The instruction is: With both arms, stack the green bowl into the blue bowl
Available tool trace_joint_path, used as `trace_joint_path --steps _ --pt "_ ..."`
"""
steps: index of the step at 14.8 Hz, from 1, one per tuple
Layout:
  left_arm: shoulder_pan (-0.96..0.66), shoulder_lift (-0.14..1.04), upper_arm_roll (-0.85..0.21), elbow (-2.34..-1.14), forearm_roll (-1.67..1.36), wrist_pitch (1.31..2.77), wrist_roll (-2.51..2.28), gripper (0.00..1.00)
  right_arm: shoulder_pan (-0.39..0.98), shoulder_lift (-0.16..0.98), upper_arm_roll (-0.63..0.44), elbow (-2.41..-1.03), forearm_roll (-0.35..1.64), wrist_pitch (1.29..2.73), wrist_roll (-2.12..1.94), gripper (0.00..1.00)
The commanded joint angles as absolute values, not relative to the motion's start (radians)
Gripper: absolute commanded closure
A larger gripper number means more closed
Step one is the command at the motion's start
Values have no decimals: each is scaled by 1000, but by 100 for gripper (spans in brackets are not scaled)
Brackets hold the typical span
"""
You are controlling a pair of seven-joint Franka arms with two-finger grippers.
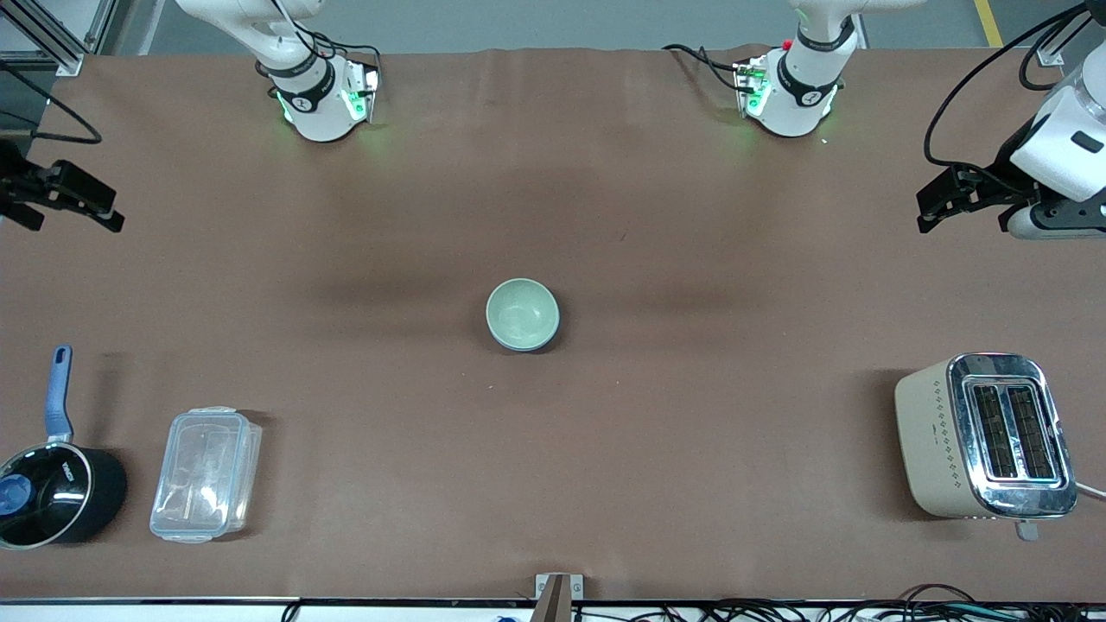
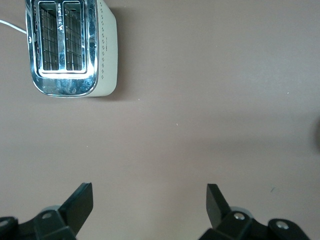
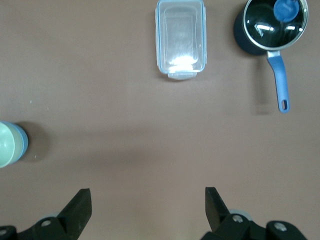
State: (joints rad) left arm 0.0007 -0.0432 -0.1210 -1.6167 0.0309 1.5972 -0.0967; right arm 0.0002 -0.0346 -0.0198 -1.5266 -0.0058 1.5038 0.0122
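Observation:
The pale mint-green bowl [image 1: 521, 312] sits nested inside the blue bowl [image 1: 529, 347] at the middle of the table; only a thin blue edge shows under it. The pair also shows at the edge of the right wrist view, green bowl [image 3: 6, 145] in blue bowl [image 3: 23, 141]. My left gripper [image 1: 926, 212] is open and empty over the left arm's end of the table, well away from the bowls; its wrist view [image 2: 150, 200] shows bare table between the fingers. My right gripper [image 1: 111, 212] is open and empty over the right arm's end [image 3: 148, 202].
A beige and chrome toaster [image 1: 976, 436] stands toward the left arm's end, near the front camera [image 2: 70, 47]. A clear lidded container [image 1: 203, 475] and a black saucepan with a blue handle [image 1: 52, 492] stand toward the right arm's end [image 3: 181, 37] [image 3: 270, 25].

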Motion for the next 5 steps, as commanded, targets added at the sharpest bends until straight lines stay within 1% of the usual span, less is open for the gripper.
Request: trace_joint_path --steps 1,5 --pt "5 -44 -124 -1600 20 1591 -84 0 -15 -74 -26 -1566 -22 1503 14 0" --pt "6 -40 -124 -1600 20 1575 -81 0 -15 -72 -26 -1562 -12 1499 2 0"
